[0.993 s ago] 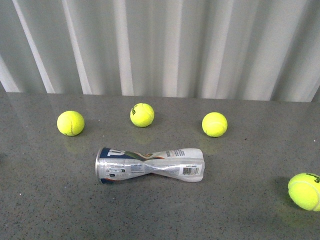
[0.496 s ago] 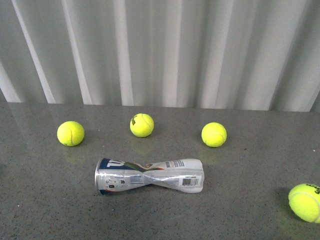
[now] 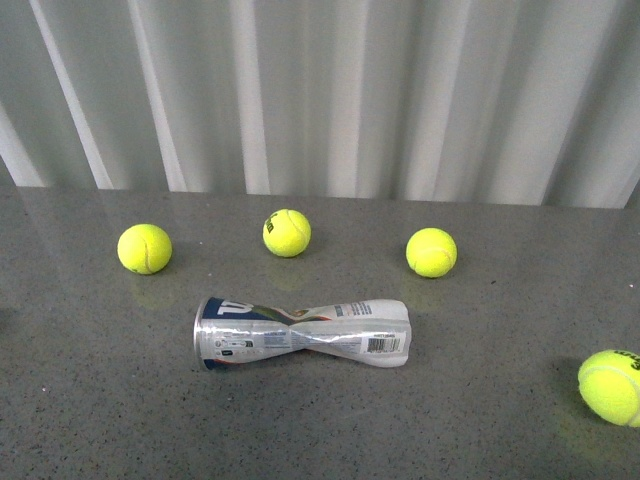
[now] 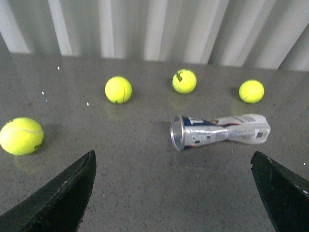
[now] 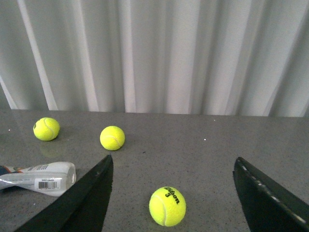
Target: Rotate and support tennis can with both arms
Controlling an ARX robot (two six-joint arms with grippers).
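**On the Table: Can Flat on Its Side, Both Grippers Wide Apart**

On the grey table [image 3: 90, 420] the can [image 3: 300, 333] lay on its side near the middle of the front view. Its silver rim pointed to 9 o'clock and its barcode end to 3 o'clock. The clear tube was pinched in at mid-length, and the blue label with the white W sat just beside the rim.

From the can, one ball [image 3: 145, 248] rested at 10 o'clock, a second ball [image 3: 287, 232] at 12 o'clock and a third ball [image 3: 431, 252] at 2 o'clock. All three were near the can but apart from it. A fourth ball [image 3: 610, 385] sat well off at 4 o'clock, by the edge of the front view. A pale ribbed wall [image 3: 330, 90] rose behind the table.

Neither arm showed in the front view. In the left wrist view, the left gripper [image 4: 172, 154] had its jaws spread wide and held nothing. The can lay ahead of it on the table, untouched, and a fifth ball [image 4: 21, 136] sat well beyond the rim end.

The right gripper [image 5: 174, 158] likewise had its jaws wide apart and empty. The fourth ball, printed with a 3, lay on the table ahead of its black fingers [image 5: 82, 203]. Only the can's barcode end entered the right wrist view.
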